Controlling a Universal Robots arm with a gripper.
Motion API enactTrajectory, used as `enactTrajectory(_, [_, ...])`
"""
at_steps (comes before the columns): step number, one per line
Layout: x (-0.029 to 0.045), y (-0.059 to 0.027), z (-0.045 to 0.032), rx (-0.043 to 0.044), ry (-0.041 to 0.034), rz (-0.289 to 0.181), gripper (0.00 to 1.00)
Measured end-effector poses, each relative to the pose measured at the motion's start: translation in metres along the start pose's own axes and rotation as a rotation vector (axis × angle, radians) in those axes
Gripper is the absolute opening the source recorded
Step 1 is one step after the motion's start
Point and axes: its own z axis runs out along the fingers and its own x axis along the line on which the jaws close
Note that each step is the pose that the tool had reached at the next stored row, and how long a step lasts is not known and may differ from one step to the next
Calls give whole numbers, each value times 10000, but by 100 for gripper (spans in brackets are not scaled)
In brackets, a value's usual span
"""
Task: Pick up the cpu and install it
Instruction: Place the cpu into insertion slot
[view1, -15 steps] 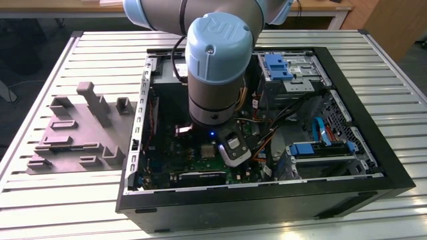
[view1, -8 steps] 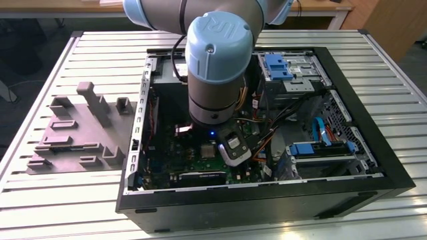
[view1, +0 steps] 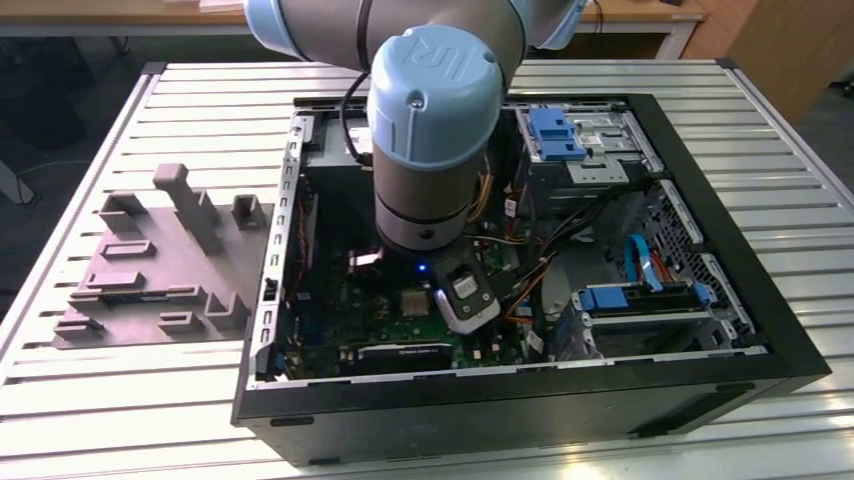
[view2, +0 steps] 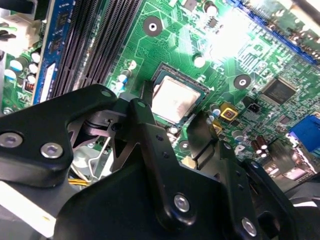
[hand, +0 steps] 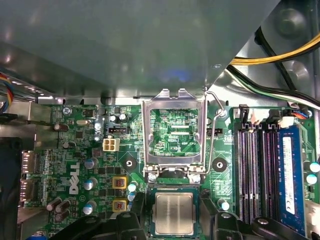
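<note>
Gripper (view2: 172, 111): jaws spread, holding nothing, fingers (hand: 137, 207) either side of the cpu.
Cpu (hand: 173, 212): flat in the green board's (hand: 75, 150) socket, silver top up.
Socket frame (hand: 174, 132): swung open beyond the cpu.
Grey tray (view1: 154, 265): outside the case (view1: 534, 405), at the exterior view's left.

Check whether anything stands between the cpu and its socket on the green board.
Nothing visible does. In both wrist views the cpu already lies flat inside the socket, whose metal frame stands flipped open, and the gripper hangs right over it.
</note>
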Motion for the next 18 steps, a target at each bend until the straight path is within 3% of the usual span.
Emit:
enactTrajectory(9, [-6, 0, -19, 1, 3, 1, 55])
enactTrajectory(16, [-3, 13, -127, -1, 20, 3, 55])
enactTrajectory(18, [-2, 18, -166, 0, 26, 3, 46])
